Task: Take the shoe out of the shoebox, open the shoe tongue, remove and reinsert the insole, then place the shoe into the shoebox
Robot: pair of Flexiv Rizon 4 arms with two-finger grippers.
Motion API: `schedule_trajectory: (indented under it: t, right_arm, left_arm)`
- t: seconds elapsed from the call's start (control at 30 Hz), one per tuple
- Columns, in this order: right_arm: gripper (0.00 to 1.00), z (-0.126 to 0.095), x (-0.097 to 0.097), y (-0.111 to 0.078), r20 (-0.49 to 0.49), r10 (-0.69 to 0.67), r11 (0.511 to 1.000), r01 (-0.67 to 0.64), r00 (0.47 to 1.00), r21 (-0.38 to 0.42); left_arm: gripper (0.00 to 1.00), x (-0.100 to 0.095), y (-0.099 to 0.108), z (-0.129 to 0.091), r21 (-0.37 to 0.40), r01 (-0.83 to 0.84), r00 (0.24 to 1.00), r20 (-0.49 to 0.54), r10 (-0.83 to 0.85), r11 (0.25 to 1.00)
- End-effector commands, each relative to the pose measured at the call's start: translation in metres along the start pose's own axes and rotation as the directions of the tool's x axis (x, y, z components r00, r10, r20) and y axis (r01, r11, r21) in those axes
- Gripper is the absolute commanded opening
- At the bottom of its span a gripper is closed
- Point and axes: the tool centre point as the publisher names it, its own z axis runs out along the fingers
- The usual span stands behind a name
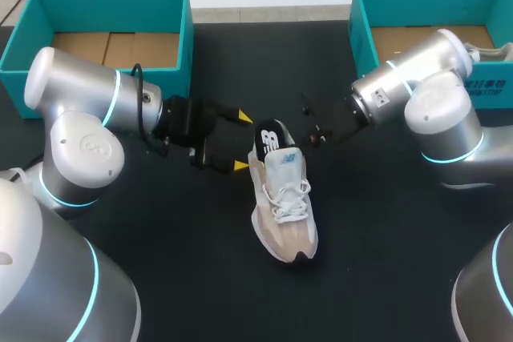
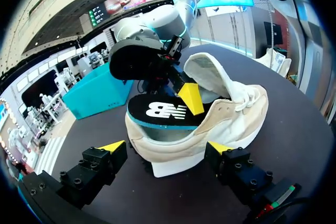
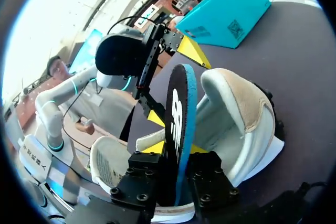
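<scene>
Shoe point(image 1: 284, 198) out on the table point(image 1: 240, 294), tongue point(image 2: 210, 77) lifted: right gripper point(image 3: 176, 148) pinches the insole point(image 1: 271, 140) half-risen from its heel, left gripper point(image 1: 240, 142) spread beside that heel; reseating and boxing likely remain.
</scene>
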Motion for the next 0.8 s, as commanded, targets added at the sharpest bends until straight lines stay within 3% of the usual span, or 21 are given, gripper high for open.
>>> schedule_trajectory:
  t: [0.03, 0.17, 0.27, 0.3, 0.33, 0.8]
  right_arm:
    - [0.42, -0.01, 0.002, 0.009, 0.013, -0.021, 1.0, 0.021, 1.0, -0.002]
    - [0.35, -0.015, 0.0, 0.02, 0.017, -0.045, 0.999, 0.045, 0.999, 0.002]
    - [0.16, -0.016, -0.004, 0.022, 0.011, -0.054, 0.999, 0.054, 0.998, 0.006]
    - [0.03, -0.017, -0.004, 0.022, 0.01, -0.054, 0.998, 0.054, 0.998, 0.012]
    - [0.0, -0.017, -0.006, 0.021, 0.009, -0.05, 0.999, 0.05, 0.999, 0.019]
    - [0.0, 0.006, -0.004, -0.013, -0.004, 0.069, 0.994, -0.069, 0.998, 0.081]
  left_arm:
    - [1.0, 0.0, 0.0, 0.001, -0.003, 0.0, 1.0, -0.001, 0.0, 1.0]
    - [1.0, 0.0, 0.0, 0.001, -0.003, 0.0, 1.0, -0.001, 0.0, 1.0]
    - [1.0, 0.0, 0.0, 0.001, -0.003, 0.0, 1.0, -0.001, 0.0, 1.0]
    - [1.0, 0.0, 0.0, 0.001, -0.003, 0.0, 1.0, -0.001, 0.0, 1.0]
    - [1.0, 0.0, 0.0, 0.001, -0.003, 0.0, 1.0, -0.001, 0.0, 1.0]
    - [1.0, 0.0, 0.0, 0.001, -0.003, 0.0, 1.0, -0.001, 0.0, 1.0]
